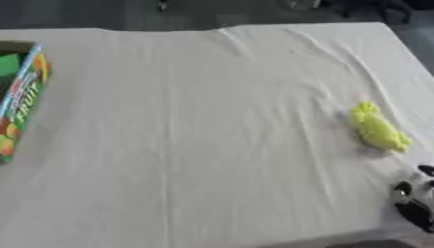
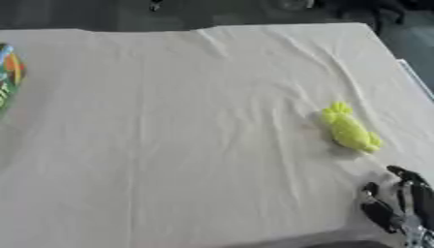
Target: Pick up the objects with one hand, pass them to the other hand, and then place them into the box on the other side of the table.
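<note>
A small yellow-green toy (image 1: 379, 128) lies on the white cloth at the right side of the table. My right hand (image 2: 398, 203) shows at the lower right corner, fingers spread wide and pointing nearly level, a short way below the toy and not touching it. A colourful printed box (image 1: 19, 92) stands at the left edge of the table, its top open. My left hand shows in neither view.
The white cloth (image 1: 195, 135) covers the table, with wrinkles running toward the right. Beyond the far edge the floor is dark, with some dark shapes (image 1: 364, 7) at the top right.
</note>
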You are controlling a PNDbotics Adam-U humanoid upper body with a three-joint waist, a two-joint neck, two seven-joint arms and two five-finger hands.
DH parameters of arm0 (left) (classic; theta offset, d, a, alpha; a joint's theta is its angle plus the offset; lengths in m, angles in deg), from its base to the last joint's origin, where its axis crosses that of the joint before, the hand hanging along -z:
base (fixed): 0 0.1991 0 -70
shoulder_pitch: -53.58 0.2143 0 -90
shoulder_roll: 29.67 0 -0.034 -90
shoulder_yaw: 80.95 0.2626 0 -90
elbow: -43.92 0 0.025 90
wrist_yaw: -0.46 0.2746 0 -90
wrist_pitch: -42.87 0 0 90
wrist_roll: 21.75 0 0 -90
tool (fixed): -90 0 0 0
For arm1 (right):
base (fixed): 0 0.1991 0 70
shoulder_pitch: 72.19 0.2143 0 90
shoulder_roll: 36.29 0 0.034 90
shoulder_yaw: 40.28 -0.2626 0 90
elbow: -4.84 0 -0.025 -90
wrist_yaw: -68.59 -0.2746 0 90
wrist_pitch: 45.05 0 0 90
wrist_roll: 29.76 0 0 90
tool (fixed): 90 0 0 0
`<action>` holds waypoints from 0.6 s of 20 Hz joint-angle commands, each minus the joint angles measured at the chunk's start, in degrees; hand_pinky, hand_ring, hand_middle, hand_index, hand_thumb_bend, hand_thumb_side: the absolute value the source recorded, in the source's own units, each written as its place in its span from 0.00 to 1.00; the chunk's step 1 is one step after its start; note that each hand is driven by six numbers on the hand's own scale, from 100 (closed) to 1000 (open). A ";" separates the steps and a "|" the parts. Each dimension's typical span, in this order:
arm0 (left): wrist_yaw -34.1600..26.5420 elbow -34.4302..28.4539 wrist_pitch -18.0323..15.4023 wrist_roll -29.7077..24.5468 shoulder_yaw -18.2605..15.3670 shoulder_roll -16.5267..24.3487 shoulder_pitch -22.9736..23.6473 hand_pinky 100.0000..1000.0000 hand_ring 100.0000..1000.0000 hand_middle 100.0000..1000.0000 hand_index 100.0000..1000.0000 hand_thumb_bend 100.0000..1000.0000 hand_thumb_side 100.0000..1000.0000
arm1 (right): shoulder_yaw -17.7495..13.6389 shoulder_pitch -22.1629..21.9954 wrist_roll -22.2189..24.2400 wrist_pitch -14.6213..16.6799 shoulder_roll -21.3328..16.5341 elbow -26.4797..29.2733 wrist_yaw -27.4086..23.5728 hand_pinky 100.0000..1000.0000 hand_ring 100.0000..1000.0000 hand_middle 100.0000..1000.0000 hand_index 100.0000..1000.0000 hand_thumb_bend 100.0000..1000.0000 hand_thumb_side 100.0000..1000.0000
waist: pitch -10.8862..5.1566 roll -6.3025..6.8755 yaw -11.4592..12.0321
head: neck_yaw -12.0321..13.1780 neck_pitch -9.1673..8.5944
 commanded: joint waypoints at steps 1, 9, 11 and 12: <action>-0.12 -0.97 0.04 0.34 -0.80 0.80 -0.26 0.85 0.80 0.73 0.84 0.00 0.75 | 7.90 -2.83 -18.23 -20.36 3.56 -0.66 2.36 0.84 0.81 0.85 0.87 0.00 0.18 | -0.26 0.82 0.02 | -0.09 -0.53; 0.19 -0.82 0.36 0.35 -0.40 0.52 -0.12 0.85 0.80 0.73 0.84 0.00 0.76 | 13.77 -2.97 -18.23 -19.47 4.47 -0.66 4.07 0.84 0.81 0.85 0.87 0.00 0.26 | -0.21 1.13 -0.01 | -1.95 -1.14; 0.24 -0.78 0.39 0.40 -0.33 0.47 -0.16 0.85 0.80 0.73 0.84 0.00 0.76 | 13.17 -2.31 -18.23 -19.39 4.26 -0.66 4.39 0.84 0.80 0.85 0.87 0.00 0.24 | -0.23 1.07 0.03 | -1.87 -0.79; 0.30 -0.78 0.39 0.43 -0.31 0.50 -0.17 0.85 0.80 0.73 0.84 0.00 0.76 | 12.37 -1.92 -18.23 -19.36 4.15 -0.66 4.58 0.84 0.80 0.84 0.87 0.00 0.21 | -0.28 1.02 0.02 | -1.58 -0.61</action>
